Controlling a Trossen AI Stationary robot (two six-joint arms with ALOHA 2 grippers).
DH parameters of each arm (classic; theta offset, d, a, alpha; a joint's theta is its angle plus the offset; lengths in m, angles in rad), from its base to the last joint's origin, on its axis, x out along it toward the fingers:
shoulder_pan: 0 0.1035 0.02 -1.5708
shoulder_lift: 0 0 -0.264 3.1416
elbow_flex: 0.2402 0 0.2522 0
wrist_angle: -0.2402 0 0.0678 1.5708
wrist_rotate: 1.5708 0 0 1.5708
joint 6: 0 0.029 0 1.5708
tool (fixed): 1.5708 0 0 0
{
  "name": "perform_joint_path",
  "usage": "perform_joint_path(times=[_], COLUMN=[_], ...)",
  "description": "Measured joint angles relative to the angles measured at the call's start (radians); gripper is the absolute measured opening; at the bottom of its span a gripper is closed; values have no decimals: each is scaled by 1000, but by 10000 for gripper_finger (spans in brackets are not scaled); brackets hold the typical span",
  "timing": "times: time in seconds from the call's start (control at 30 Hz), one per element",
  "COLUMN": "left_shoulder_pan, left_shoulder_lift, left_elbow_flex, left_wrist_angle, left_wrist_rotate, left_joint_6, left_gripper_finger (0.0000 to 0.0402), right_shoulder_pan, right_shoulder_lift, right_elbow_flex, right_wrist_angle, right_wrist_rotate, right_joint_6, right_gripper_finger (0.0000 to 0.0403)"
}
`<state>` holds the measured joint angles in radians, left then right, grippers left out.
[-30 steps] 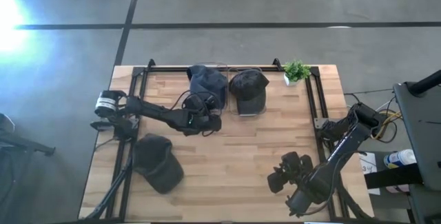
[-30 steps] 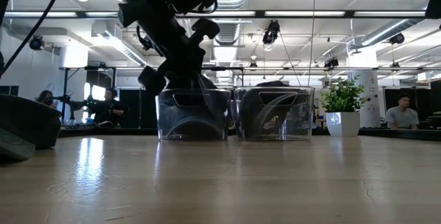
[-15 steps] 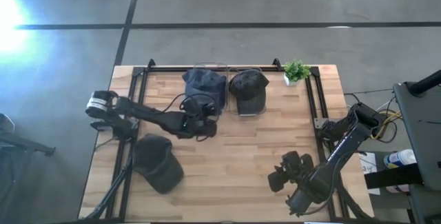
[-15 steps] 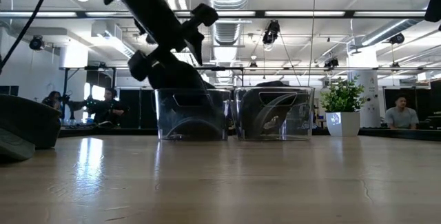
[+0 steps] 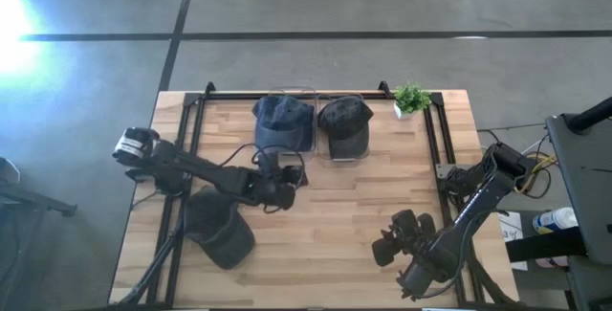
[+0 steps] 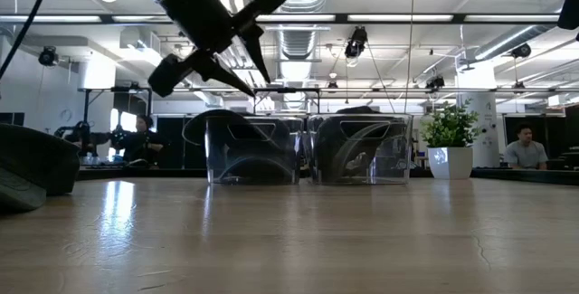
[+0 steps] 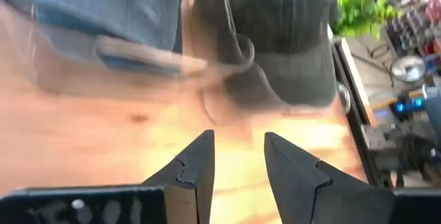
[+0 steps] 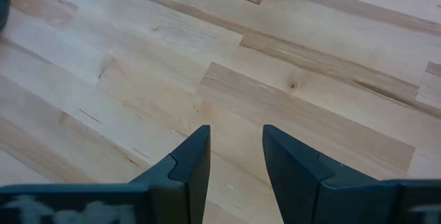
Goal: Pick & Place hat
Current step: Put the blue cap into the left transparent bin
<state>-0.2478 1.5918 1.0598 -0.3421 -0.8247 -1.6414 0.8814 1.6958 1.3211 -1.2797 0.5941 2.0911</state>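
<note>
The left gripper (image 5: 287,185) is hovering empty, fingers apart, near the faded blue denim cap (image 5: 284,117). The right gripper (image 5: 384,246) is waiting over the pale wooden worktop (image 5: 354,215), fingers apart.

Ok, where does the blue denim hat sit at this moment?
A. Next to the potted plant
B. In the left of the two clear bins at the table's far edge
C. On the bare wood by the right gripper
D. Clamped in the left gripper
B: in the high view the blue denim hat rests in the clear bin, while the left gripper is open, empty and clear of it.
</note>
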Motion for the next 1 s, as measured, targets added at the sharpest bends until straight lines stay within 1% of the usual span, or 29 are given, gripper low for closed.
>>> perform_joint_path(times=[0.07, 0.13, 0.2, 0.3, 0.37, 0.47, 0.57, 0.67, 0.73, 0.87, 0.93, 1.0], left_shoulder_pan=[-31, -70, -112, -156, -150, -88, 17, 141, 225, 407, 484, 562], left_shoulder_lift=[-10, -37, -71, -132, -171, -214, -265, -314, -338, -360, -370, -383], left_elbow_flex=[0, 0, 0, 0, 0, 0, 0, 0, 0, -10, -33, -70], left_wrist_angle=[-12, -49, -114, -285, -406, -539, -603, -619, -617, -592, -516, -406], left_wrist_rotate=[4, -21, -94, -217, -240, -226, -187, -139, -87, 73, 151, 262], left_joint_6=[1, 1, -37, -173, -248, -265, -215, -92, -6, 158, 300, 424], left_gripper_finger=[120, 120, 120, 120, 120, 120, 120, 119, 119, 119, 119, 119], right_shoulder_pan=[0, 0, 0, 0, 0, -1, -5, -9, -9, -9, -9, -9], right_shoulder_lift=[0, 0, 0, -1, -1, -9, -26, -44, -56, -77, -88, -101], right_elbow_flex=[0, 0, 0, 0, 0, -1, -1, -3, -6, -15, -20, -24], right_wrist_angle=[0, -2, -4, -5, -6, -4, -3, -4, -3, -3, -2, -2], right_wrist_rotate=[0, 0, 0, -1, -9, -34, -48, -50, -51, -51, -53, -53], right_joint_6=[-3, -5, -5, -8, -9, -37, -70, -79, -79, -79, -79, -79], right_gripper_finger=[130, 130, 130, 130, 130, 130, 130, 130, 130, 130, 130, 130])
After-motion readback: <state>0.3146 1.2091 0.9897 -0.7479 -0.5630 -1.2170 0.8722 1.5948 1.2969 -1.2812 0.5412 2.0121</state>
